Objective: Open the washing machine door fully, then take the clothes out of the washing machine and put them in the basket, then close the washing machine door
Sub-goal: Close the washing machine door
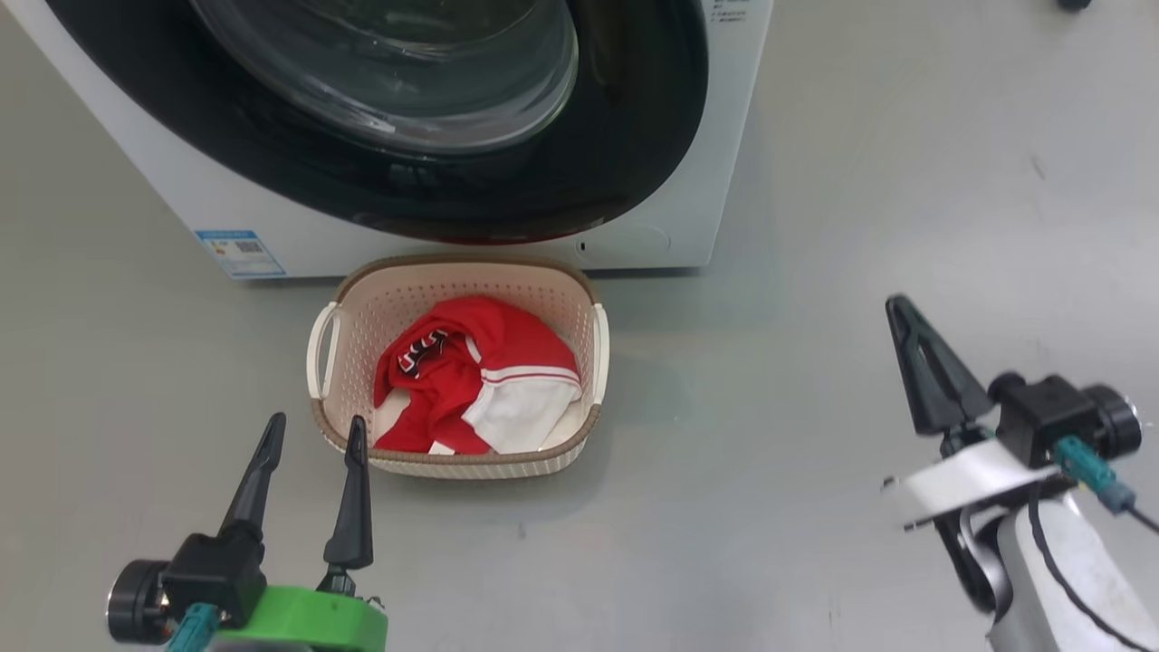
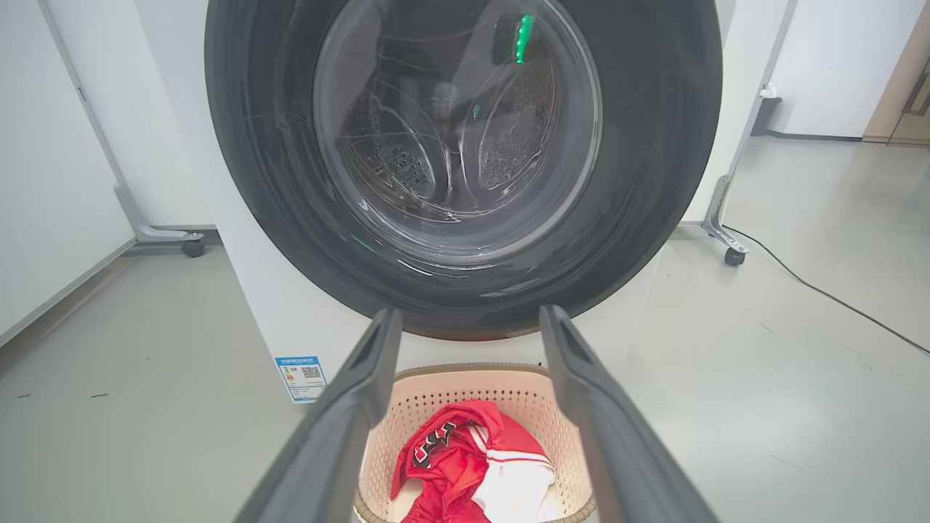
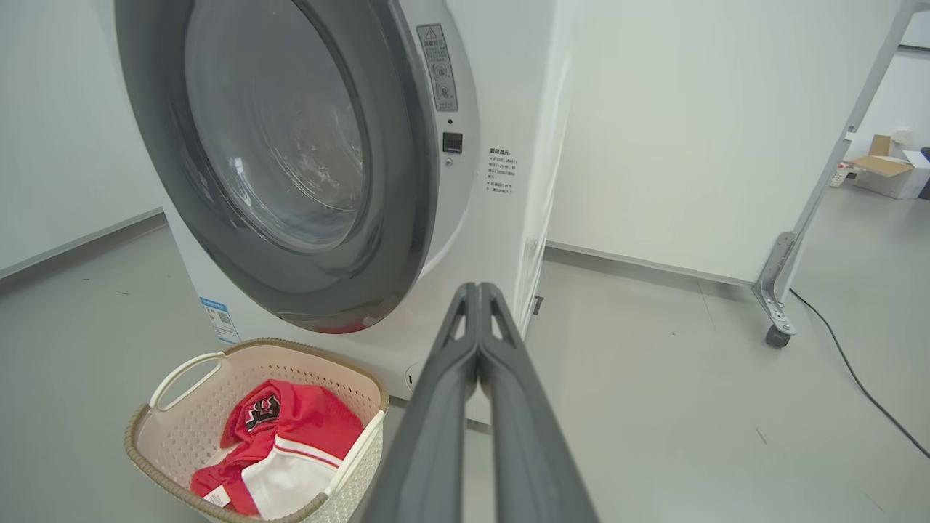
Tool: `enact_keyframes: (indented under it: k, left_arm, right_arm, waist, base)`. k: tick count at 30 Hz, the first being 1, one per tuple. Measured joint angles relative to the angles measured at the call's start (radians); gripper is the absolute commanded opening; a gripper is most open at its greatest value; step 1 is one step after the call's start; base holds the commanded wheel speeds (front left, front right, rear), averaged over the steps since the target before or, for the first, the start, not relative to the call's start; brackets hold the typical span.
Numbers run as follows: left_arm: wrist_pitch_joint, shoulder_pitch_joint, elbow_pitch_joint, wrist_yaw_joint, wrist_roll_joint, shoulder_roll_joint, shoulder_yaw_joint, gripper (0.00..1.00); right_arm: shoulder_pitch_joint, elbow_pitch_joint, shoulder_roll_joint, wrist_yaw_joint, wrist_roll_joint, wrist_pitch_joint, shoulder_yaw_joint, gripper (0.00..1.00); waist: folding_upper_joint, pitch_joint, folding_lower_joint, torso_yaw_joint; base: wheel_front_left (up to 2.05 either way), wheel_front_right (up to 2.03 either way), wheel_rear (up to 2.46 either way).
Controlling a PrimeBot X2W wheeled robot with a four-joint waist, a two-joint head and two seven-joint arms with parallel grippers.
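Where the scene is viewed from the head camera, the washing machine (image 1: 181, 199) is seen across the upper left of the frame. The washing machine door (image 1: 589, 172) is ajar, with its right edge off the machine's front. Directly below the machine's lower edge, at frame centre, the basket (image 1: 462, 264) is set on the grey floor (image 1: 815, 272). Its far rim is placed just beside the machine front; contact cannot be judged. The clothes (image 1: 471, 380) are heaped inside the basket, below its rim.

Open floor is left to the right of the basket and along the bottom of the frame. The left gripper (image 1: 317, 421) is held at lower left, just beside the basket's near corner, with its fingers spread apart and nothing between them. The right gripper (image 1: 898, 308) is held at mid right, well apart from the basket, with its fingers pressed together and nothing gripped.

A blue label (image 1: 240, 252) is fixed at the machine's lower corner. In the left wrist view a castored frame leg (image 2: 726, 232) is seen right of the machine and another (image 2: 163, 234) to its left, and a dark cable (image 2: 821, 290) is trailed across the floor at right.

Counted: one machine, one door, one basket, two grippers, two frame legs, one cable. The garments form one heap and cannot be counted.
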Motion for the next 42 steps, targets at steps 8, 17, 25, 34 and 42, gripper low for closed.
enact_keyframes:
  k: [8,17,25,34,42]
  left_arm:
    - [-0.001,-0.06,-0.022,0.0,0.0,-0.009,-0.025,1.0]
    - [-0.01,-0.131,-0.027,-0.001,0.009,-0.02,-0.055,1.0]
    - [-0.018,-0.174,-0.016,-0.005,0.009,-0.025,-0.074,1.0]
    - [-0.019,-0.221,-0.012,-0.005,0.007,-0.03,-0.101,1.0]
    - [-0.021,-0.24,0.002,-0.004,0.004,-0.032,-0.11,1.0]
  right_arm:
    - [-0.177,-0.009,-0.036,0.018,-0.009,0.04,0.05,0.0]
    - [-0.383,0.008,-0.054,0.026,-0.007,0.076,0.111,0.0]
    - [-0.521,0.069,-0.058,0.026,0.028,0.109,0.148,0.0]
    - [-0.634,0.142,-0.096,0.026,0.073,0.147,0.192,0.0]
    - [-0.693,0.203,-0.125,0.026,0.11,0.16,0.213,0.0]
  waist:
    - [0.0,0.079,0.0,0.038]
    - [0.0,0.169,0.0,0.089]
    - [0.0,0.226,0.0,0.14]
    - [0.0,0.278,0.0,0.186]
    - [0.0,0.314,0.0,0.214]
  base:
    - [0.0,0.0,0.0]
    - [0.0,0.0,0.0]
    - [0.0,0.0,0.0]
    - [0.0,0.0,0.0]
    - [0.0,0.0,0.0]
